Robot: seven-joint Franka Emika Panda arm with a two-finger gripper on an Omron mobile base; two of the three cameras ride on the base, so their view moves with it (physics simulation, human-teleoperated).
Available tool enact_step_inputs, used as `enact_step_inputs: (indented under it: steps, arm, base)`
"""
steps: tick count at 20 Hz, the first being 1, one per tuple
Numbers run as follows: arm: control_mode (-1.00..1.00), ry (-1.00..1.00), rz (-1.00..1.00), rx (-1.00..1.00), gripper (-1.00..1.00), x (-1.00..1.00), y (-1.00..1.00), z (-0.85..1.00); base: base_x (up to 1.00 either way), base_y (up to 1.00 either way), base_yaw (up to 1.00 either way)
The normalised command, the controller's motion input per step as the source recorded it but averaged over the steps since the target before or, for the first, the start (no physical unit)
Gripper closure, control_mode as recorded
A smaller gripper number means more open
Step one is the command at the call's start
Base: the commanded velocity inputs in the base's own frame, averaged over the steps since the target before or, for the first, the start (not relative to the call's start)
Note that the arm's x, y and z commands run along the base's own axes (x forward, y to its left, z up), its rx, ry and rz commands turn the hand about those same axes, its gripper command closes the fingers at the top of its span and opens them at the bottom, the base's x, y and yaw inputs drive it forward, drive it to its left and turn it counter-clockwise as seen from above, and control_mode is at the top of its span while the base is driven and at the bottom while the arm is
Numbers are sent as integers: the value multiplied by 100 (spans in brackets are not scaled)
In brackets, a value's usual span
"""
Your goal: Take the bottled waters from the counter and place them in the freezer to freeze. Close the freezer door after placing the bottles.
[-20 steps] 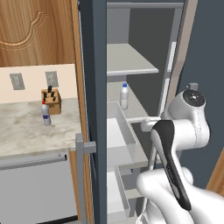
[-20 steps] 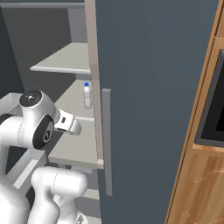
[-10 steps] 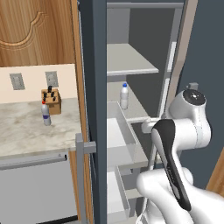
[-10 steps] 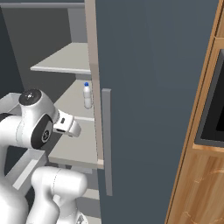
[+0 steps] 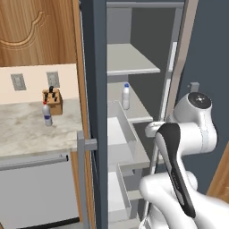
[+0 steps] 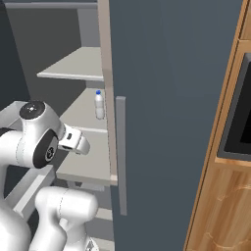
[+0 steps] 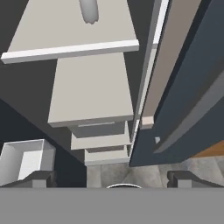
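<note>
**One bottle in the freezer, one on the counter, jaws wide and empty**

Against the pictures from a moment ago almost nothing differs: the bottles, shelves and door sit in the same places, and the arm keeps nearly the same pose, its hand only a touch shifted.

The freezer (image 5: 134,62) is the landmark. Its door (image 6: 171,98) stands open, swung out to the left of the cavity, with the long grey handle (image 6: 121,154) on its outer face. The blue-capped bottle (image 5: 126,96) stands upright on a middle shelf (image 5: 138,109) inside, well back from the shelf's front edge. Above it is another shelf; at the left, a pale bin (image 5: 120,134) is fixed to the inside of the open door, with a second bin lower down.

The gripper (image 7: 113,177) hangs in front of the freezer, beside the shut right-hand door's inner edge, looking down past the shelf fronts to the floor. Its jaws are spread as wide as they go, and nothing is between them.

Left of the freezer, past its open door, the red-capped bottle (image 5: 47,113) stands upright on the counter (image 5: 27,134), just in front of the knife block (image 5: 53,98) at the back wall. The open door and its grey handle lie between that bottle and the arm. Two wall plates (image 5: 19,82) are set above the counter.
</note>
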Motion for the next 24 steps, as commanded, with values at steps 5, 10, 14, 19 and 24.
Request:
enact_step_inputs:
  steps: [5,10,14,19,24]
  arm:
    - [100,0,0,0,-100,0,0,0]
    - [100,0,0,0,-100,0,0,0]
    - [100,0,0,0,-100,0,0,0]
    - [100,0,0,0,-100,0,0,0]
    - [100,0,0,0,-100,0,0,0]
  base:
    - [-50,0,0]
    - [-53,0,0]
    - [-57,0,0]
    - [-52,0,0]
    - [-49,12,0]
